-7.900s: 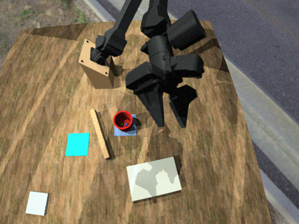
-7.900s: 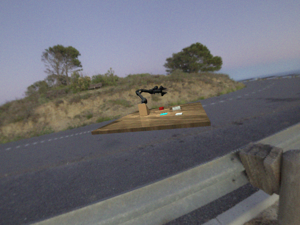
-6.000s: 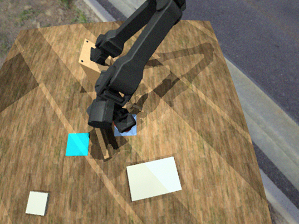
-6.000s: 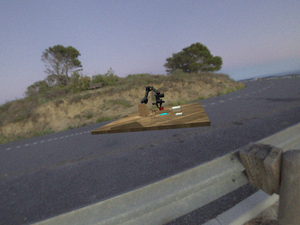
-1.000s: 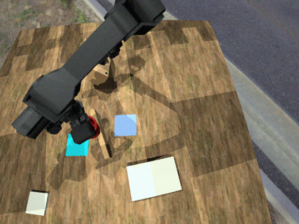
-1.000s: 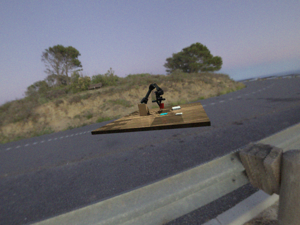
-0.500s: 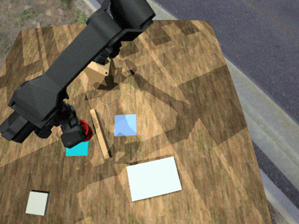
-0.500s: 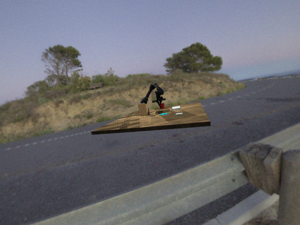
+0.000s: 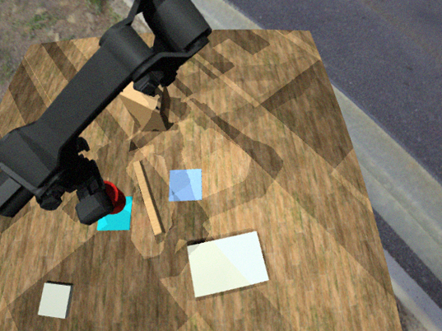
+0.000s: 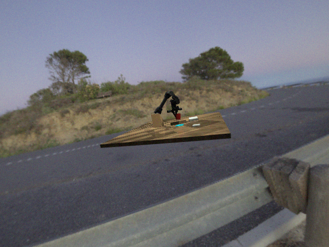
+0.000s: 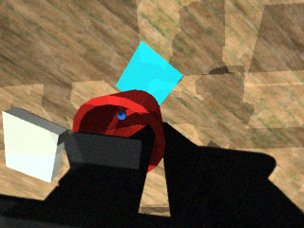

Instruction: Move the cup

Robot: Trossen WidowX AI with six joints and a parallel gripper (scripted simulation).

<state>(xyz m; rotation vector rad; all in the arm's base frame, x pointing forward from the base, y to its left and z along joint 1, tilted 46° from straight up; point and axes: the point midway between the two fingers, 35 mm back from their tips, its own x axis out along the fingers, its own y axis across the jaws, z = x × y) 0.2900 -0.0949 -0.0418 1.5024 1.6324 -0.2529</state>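
A red cup (image 9: pixel 116 199) (image 10: pixel 178 116) (image 11: pixel 96 119) is held above the table and looks upright in the exterior view. My gripper (image 10: pixel 175 114) (image 11: pixel 159 125) is shut on its wall. A blue marble (image 11: pixel 122 115) shows inside the cup; the rest of the inside is partly hidden by a finger. The cyan pad (image 9: pixel 117 223) (image 10: pixel 179 124) (image 11: pixel 148 66) lies lower down, partly covered by the cup in the top view and the wrist view. The blue pad (image 9: pixel 185 184) lies bare on the other side of the wooden bar.
The low wooden bar (image 9: pixel 147 197) lies between the two pads. A large white block (image 9: pixel 228 263) (image 10: pixel 193 118) (image 11: pixel 29 146) and a small white block (image 9: pixel 54 300) (image 10: pixel 196 124) sit on the table. A wooden block (image 9: pixel 143 112) (image 10: pixel 157 120) stands at the arm's base.
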